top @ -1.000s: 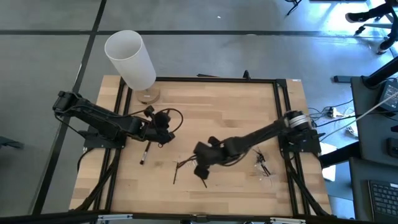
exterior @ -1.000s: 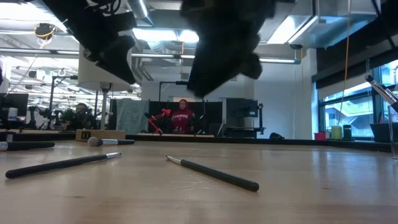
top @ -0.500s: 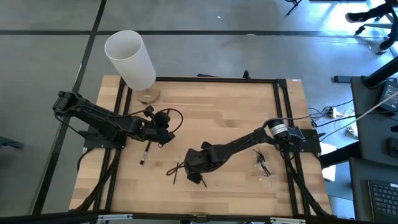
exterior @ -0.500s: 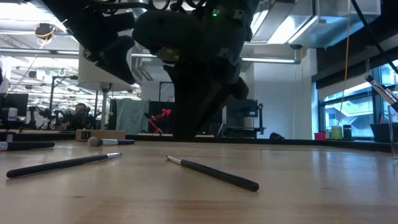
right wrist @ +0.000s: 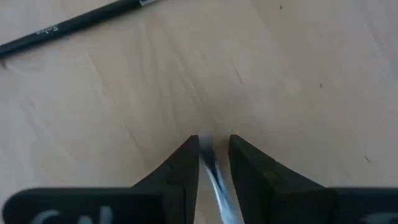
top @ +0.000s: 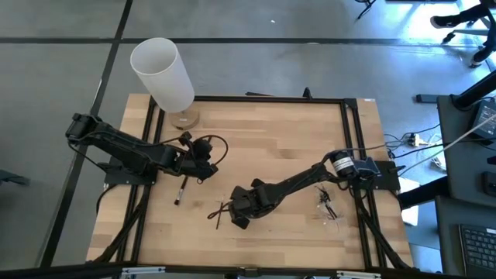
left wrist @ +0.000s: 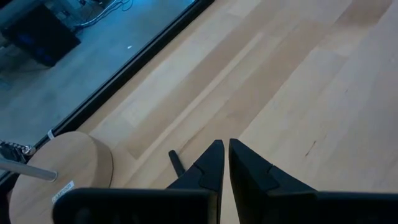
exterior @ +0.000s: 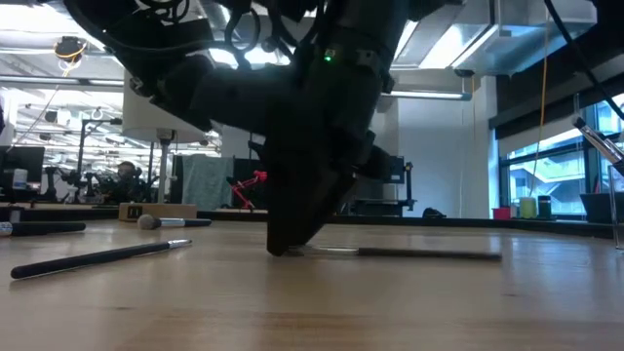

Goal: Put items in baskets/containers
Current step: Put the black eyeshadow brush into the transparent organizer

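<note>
Reaching down to the table just beside a small scatter of makeup brushes [top: 221, 211], the right gripper [top: 239, 220] had its fingertips on the wood, as we saw in the low view, where it stood tilted with a brush lying flat beside it [exterior: 429, 254]. In its wrist view the two fingers [right wrist: 180, 163] were narrowed around the pale, blurred end of one brush [right wrist: 214, 174]; we judged them still part open, not yet closing on it. We reckoned these brushes light, stiff and smooth-handled, apt to roll or skid, so a hold near the middle of the handle would serve better than one at the tip. The clear container [top: 329, 205] sat well apart from that scatter, near the right arm's base, showing only as glints around a few dark brushes. Another brush [top: 180, 194] lay alone, near the left gripper [top: 203, 161], which hung above the table with its fingers almost touching and nothing between them. The white cylinder on its wooden base [top: 184, 118] stood well clear of the scatter, and we saw nothing blocking the way to the container.
</note>
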`<state>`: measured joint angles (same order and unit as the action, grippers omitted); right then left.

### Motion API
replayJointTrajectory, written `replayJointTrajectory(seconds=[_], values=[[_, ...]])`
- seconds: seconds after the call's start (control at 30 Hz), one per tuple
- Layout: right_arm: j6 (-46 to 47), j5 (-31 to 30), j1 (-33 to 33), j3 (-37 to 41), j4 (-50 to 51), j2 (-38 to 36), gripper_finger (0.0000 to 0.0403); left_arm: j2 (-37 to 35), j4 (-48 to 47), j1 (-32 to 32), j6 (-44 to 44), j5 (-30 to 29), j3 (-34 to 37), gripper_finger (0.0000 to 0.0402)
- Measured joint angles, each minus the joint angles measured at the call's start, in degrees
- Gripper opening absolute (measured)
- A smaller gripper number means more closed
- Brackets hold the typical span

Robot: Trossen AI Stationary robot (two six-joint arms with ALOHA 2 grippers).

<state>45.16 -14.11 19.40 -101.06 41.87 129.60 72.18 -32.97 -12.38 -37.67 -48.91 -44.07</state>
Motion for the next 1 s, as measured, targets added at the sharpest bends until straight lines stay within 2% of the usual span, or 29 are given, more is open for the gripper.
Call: replayJointTrajectory(seconds=[0.17,0.27,0.4,0.53,0.7,0.83,1.0], values=[[-2.5,4.4,0.0,-0.2,1.3,0.7,0.0088,0.0,0.0,0.0,-0.1,0.0,0.0,0.0020],[-4.3,4.9,-0.1,-0.3,3.1,0.7,0.0088,0.0,0.0,0.0,-0.1,0.0,0.0,0.0019],[-12.2,5.9,-0.2,-1.7,6.2,0.6,0.0088,0.0,0.0,0.0,-0.1,0.1,0.0,0.0019],[-23.3,7.2,-0.1,-8.0,18.2,1.3,0.0088,0.0,0.0,0.0,-0.1,0.2,0.0,0.0020],[-33.3,1.4,0.3,-16.4,35.6,0.6,0.0088,0.0,0.0,0.0,-0.1,0.4,0.0,0.0020],[-43.3,2.7,0.2,-15.4,37.6,1.0,0.0088,0.0,0.0,0.0,-0.2,2.2,0.0,0.0020],[-50.4,7.0,0.0,-10.3,34.9,0.8,0.0088,0.0,0.0,-1.3,-0.6,3.1,0.0,0.0020]])
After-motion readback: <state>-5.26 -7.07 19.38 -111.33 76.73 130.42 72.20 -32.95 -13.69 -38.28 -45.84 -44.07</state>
